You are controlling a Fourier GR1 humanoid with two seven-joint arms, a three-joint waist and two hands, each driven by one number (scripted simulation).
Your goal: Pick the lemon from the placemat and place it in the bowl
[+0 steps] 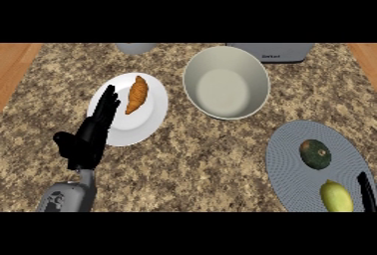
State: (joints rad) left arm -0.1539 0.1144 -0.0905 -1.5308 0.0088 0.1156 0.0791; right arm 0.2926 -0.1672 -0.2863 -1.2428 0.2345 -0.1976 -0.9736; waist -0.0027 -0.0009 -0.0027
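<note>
Right hand (366, 191): only a dark sliver shows at the view's lower right edge, about 4 o'clock from the counter's middle. Cannot tell how its fingers stand. It holds nothing that I can see.

Just beside it, at its 9 o'clock, lies the lemon (336, 196), on the near part of the placemat (290, 164). They look near but apart; contact cannot be confirmed. Lemon lies lengthwise, pointing roughly 12 to 6.

At the lemon's 11 o'clock, same mat, sits a dark green round fruit, likely an avocado (315, 154). Close enough to matter.

Bowl (226, 82) stands well apart, at the lemon's 11 o'clock, beyond the avocado. Inside shows nothing.

Left hand (92, 132): fingers straight, up, resting over the near rim of the plate (151, 117) at the view's left, which bears a croissant (137, 94). Not part of this step.

Judgement: the reach is not yet finished; grasp is the step in hand. To do it well, come at the lemon across its short axis from the right, fingers wide before contact, so it does not roll toward the avocado. Lift clear before swinging toward the bowl, passing above the avocado rather than through it.
</note>
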